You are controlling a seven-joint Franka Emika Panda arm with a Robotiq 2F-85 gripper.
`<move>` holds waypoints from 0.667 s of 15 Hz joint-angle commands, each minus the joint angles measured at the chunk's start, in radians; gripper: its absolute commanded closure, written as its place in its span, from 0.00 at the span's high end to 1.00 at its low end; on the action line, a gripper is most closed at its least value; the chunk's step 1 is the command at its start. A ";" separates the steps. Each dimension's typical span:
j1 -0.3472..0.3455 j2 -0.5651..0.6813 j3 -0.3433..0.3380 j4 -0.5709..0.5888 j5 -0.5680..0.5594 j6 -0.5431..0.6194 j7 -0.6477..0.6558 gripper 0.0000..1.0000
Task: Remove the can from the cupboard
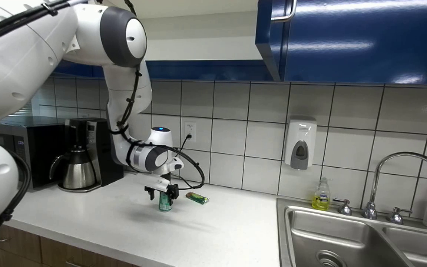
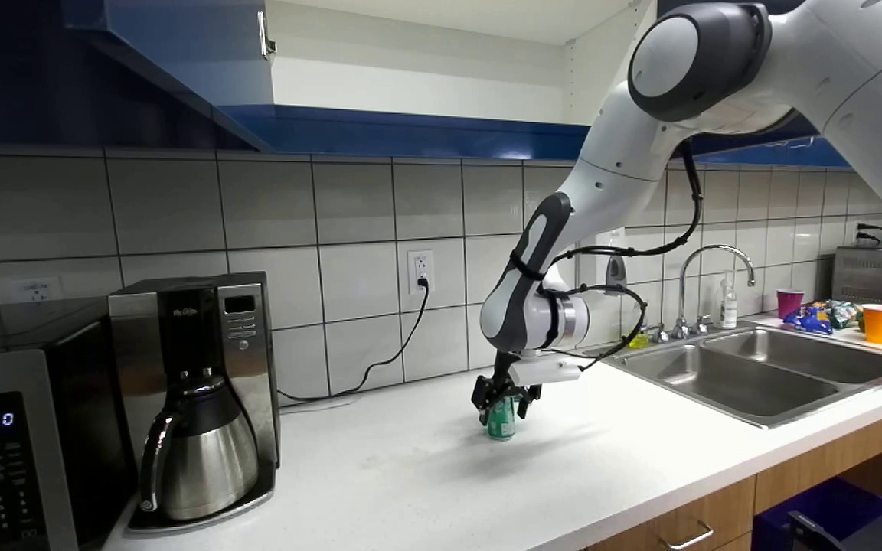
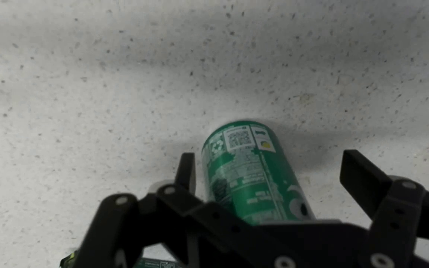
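The green can (image 1: 165, 202) stands upright on the white counter, and it also shows in an exterior view (image 2: 501, 421). My gripper (image 1: 162, 196) points down over it with its fingers on either side. In the wrist view the gripper (image 3: 268, 160) is open. The can (image 3: 251, 175) stands between the fingers, close to the left finger, with a wider gap to the right one. The can's top is hidden behind the gripper body. The cupboard (image 2: 426, 126), with glossy blue doors and a white interior, hangs on the wall above; its door (image 2: 188, 53) stands open.
A flat green packet (image 1: 197, 197) lies on the counter behind the can. A coffee maker (image 2: 246, 344) and microwave (image 2: 35, 360) stand at one end. A steel sink (image 1: 285, 222) with a faucet (image 1: 376, 178) is at the other side. A cable (image 2: 380, 366) runs from the outlet.
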 commanded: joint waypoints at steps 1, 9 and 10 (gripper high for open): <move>-0.036 -0.091 0.054 -0.072 0.000 -0.060 0.007 1.00; -0.015 -0.259 0.071 -0.166 0.015 -0.228 0.008 1.00; -0.011 -0.284 0.068 -0.175 0.016 -0.260 0.009 1.00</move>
